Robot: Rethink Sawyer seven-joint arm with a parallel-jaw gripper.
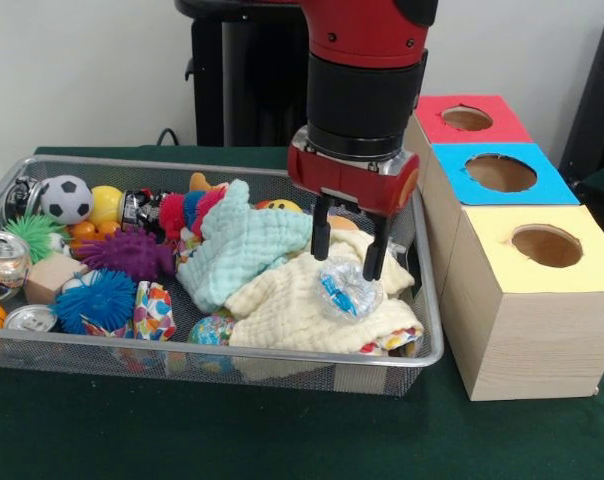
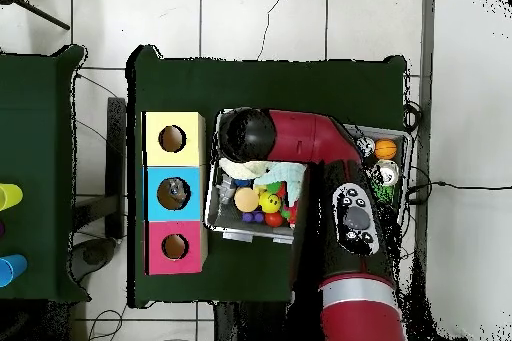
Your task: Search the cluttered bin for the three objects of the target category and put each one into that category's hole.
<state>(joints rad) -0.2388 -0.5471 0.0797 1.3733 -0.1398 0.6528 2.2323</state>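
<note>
In the right half of the wire bin (image 1: 434,330), a crushed clear plastic bottle (image 1: 344,290) lies on the cream cloth (image 1: 282,315), with the gripper (image 1: 348,258) spread just above it, fingers straddling it. The grasp step appears to be in hand. The next move likely calls for lowering, closing on the bottle, then carrying it to one of the holed boxes (image 1: 527,300) beside the bin.

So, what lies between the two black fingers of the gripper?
In the front view, a crumpled clear plastic bottle with a blue label lies between the fingers, on the pale yellow cloth.
</note>
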